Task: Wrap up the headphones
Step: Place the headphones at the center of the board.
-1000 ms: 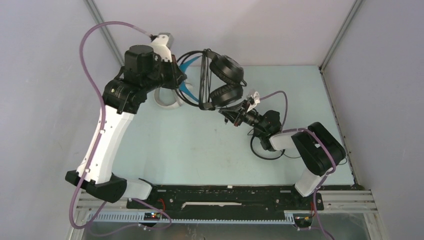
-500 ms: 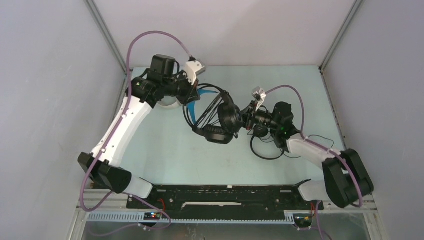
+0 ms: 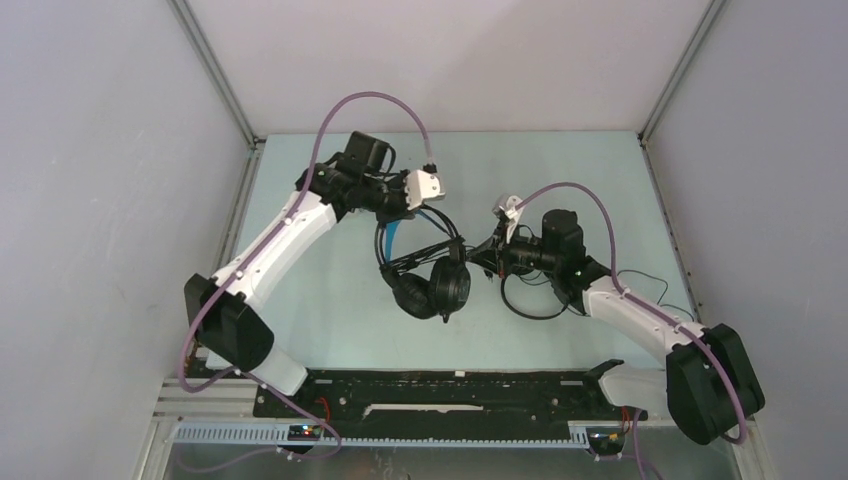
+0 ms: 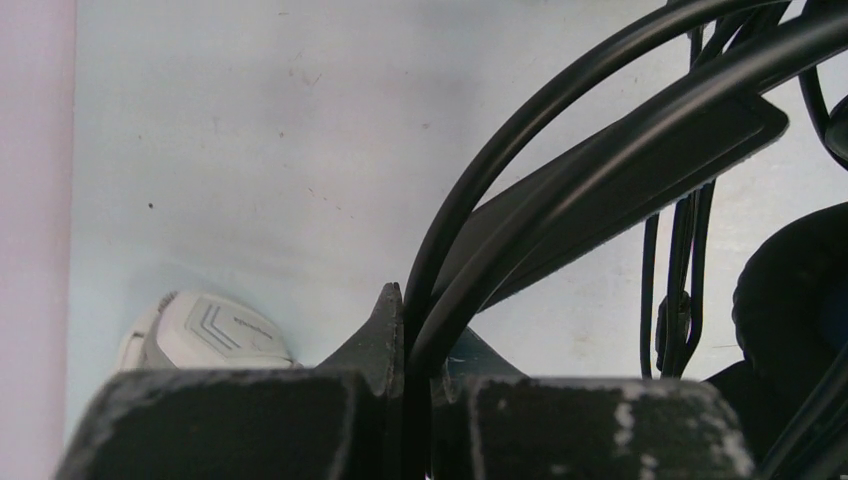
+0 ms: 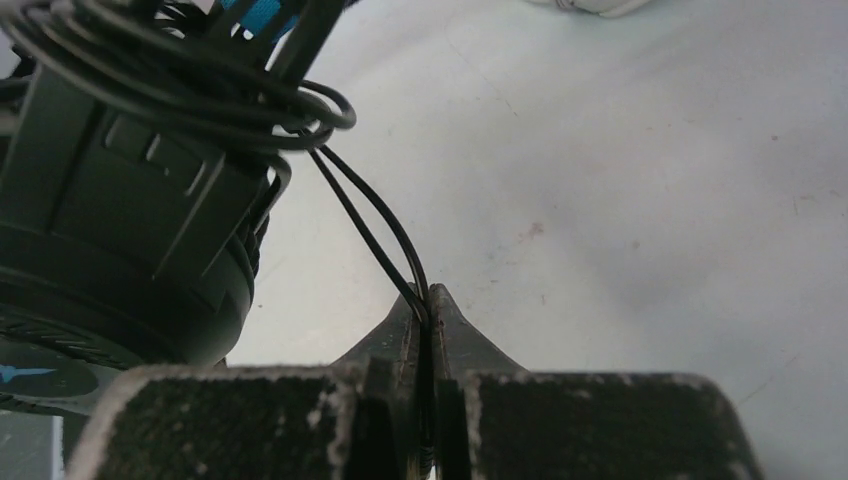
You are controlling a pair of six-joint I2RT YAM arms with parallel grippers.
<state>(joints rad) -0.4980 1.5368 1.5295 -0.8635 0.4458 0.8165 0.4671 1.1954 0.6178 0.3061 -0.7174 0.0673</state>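
Left gripper (image 4: 418, 335) is clamped on the headband of the black, blue-lined over-head headphones (image 3: 432, 285), and the right gripper (image 5: 428, 310) is pinched shut on their thin black cable (image 5: 372, 228). Too hard a pull could drag the wound loops loose — or slide the cord free. The set hangs between both grippers, over the pale blue table (image 3: 330, 320), midway between its side edges.

Top view: high up, looking down on the black headphones (image 3: 445, 285). Wrist views: right up close, left at the headband (image 4: 620, 160), right beside an earcup (image 5: 110, 250). Shared everywhere: those headphones.
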